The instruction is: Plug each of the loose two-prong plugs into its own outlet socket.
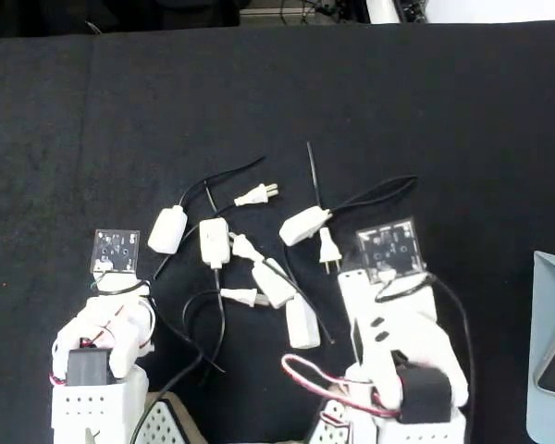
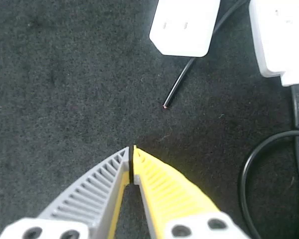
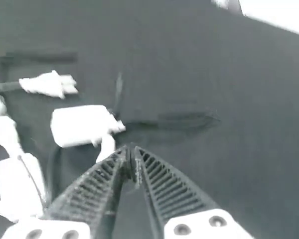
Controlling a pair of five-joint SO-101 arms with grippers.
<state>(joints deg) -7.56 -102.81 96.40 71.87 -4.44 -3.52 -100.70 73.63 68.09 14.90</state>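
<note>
Both grippers I see pinched shut and empty. On the left gripper [image 2: 133,151] the tips meet over bare cloth [image 2: 65,74], a socket [image 2: 184,25] ahead of the jaws and apart from them. On the right gripper [image 3: 132,150] the tips sit just beside a plug [image 3: 107,147], another socket [image 3: 82,125] a little ahead of it

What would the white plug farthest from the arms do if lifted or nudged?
The plug looks small and plastic, so it is probably light. It lies flat on the dark cloth, so a nudge would likely slide it, not roll it. The black cords nearby lie in loose curves, so its cord is probably floppy and would trail.
</note>
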